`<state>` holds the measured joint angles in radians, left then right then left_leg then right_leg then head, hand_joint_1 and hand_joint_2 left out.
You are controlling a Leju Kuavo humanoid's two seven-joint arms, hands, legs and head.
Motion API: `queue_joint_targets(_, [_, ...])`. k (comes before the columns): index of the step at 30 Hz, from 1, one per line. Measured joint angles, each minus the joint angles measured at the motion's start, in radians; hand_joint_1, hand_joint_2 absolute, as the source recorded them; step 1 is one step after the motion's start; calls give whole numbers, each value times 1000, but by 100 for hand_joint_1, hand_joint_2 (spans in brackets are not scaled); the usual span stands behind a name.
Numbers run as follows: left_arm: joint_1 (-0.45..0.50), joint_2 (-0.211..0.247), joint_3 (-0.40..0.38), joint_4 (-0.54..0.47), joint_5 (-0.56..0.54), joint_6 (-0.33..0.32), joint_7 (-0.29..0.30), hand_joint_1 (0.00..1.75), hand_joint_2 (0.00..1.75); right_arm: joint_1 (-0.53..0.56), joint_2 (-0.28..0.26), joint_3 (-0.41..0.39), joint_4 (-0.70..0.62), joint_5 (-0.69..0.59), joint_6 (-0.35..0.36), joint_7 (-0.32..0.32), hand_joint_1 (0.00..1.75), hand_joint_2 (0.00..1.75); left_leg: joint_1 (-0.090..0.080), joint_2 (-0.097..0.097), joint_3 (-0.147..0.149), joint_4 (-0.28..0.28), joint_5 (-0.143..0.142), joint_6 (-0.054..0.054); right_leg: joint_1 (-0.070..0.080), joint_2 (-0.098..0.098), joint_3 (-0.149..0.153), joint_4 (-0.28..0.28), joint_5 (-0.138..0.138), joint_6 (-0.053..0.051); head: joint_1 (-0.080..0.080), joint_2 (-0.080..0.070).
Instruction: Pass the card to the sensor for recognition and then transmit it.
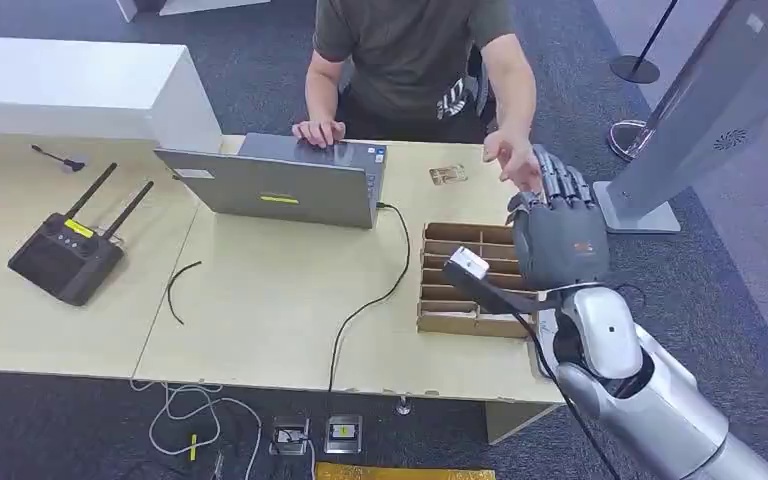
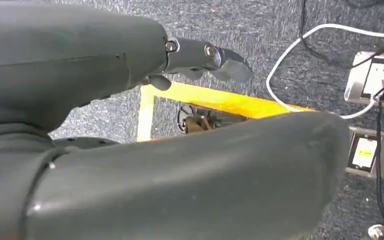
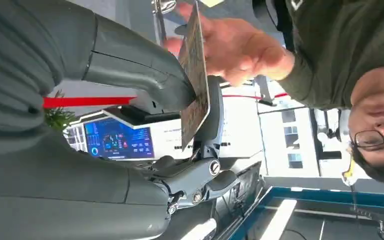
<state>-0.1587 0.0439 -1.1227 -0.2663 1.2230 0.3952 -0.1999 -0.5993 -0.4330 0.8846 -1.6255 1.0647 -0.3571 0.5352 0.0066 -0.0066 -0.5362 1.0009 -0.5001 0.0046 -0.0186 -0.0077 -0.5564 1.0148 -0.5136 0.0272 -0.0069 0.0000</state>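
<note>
My right hand [image 3: 145,95] grasps the card [image 3: 195,85] between thumb and fingers, raised above the far right corner of the table [image 1: 260,300], and a person's hand [image 3: 235,47] reaches to its free end. I judge the card thin, light, stiff and slippery, best pinched at one end. My left hand [image 2: 200,55] hangs released over the floor.

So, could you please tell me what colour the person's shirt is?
The shirt is dark olive green, clearest in the head view.

robot hand [image 3: 145,95] pinching card [image 3: 196,75], person's hand [image 3: 235,47] touching
</note>
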Motion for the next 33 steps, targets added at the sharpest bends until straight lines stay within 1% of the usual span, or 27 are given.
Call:
queue_joint_targets(7, [-4, 0, 0, 0, -3, 0, 0, 0, 0, -14, 14, 0, 25, -18, -7, -16, 175, 175, 0, 0, 0, 0, 0, 0, 0, 0, 0, 0, 0, 0, 0, 0])
queue_joint_targets(16, [-5, 0, 0, 0, -20, -8, 0, 0, 0, -24, 22, -10, 66, -20, -20, -9, 175, 175, 0, 0, 0, 0, 0, 0, 0, 0, 0, 0, 0, 0, 0, 0])
queue_joint_targets(17, [-6, 0, 0, 0, -22, -8, 0, 0, 0, -24, 22, -11, 71, -20, -20, -3, 162, 175, 0, 0, 0, 0, 0, 0, 0, 0, 0, 0, 0, 0, 0, 0])
queue_joint_targets(18, [-6, 0, 0, 0, -24, -9, 0, 0, 0, -24, 23, -12, 74, -19, -21, 1, 16, 175, 0, 0, 0, 0, 0, 0, 0, 0, -1, 0, 0, 0, 0, 0])
queue_joint_targets(19, [-8, 0, -1, 0, -30, -10, 0, 0, 0, -24, 23, -15, 78, -13, -24, 11, 0, 175, 0, 0, 0, 0, 0, 0, 0, 0, -1, 0, 0, 0, 0, 0])
queue_joint_targets(20, [-9, 0, -1, 0, -33, -11, 0, 0, 0, -23, 22, -20, 83, -2, -30, 20, 0, 175, 0, 0, 0, 0, 0, 0, 0, 0, -1, 0, 0, 0, 0, 0])
queue_joint_targets(21, [-10, 0, -2, 0, -37, -12, 0, 0, 0, -22, 21, -24, 84, 7, -33, 25, 0, 0, 0, 0, 0, 0, 0, 0, 0, 0, -1, 0, 0, 0, 0, 0])
queue_joint_targets(26, [-17, -2, -9, 0, -53, -18, 3, 0, 0, 2, 9, -44, 96, 62, -32, 39, 0, 0, 0, 0, 0, 0, 0, 0, 0, 0, -1, 0, 0, 0, 0, 0])
queue_joint_targets(29, [-21, -3, -14, 0, -61, -19, 3, 0, 0, 18, 5, -59, 99, 100, -2, 42, 0, 0, 0, 0, 0, 0, 0, 0, 0, 0, -1, 0, 0, 0, 0, 0])
queue_joint_targets(33, [-21, -3, -15, 0, -65, -21, 3, 0, 0, 35, -3, -80, 99, 123, 11, 53, 0, 0, 0, 0, 0, 0, 0, 0, 0, 0, -1, 0, 0, 0, 0, 0])
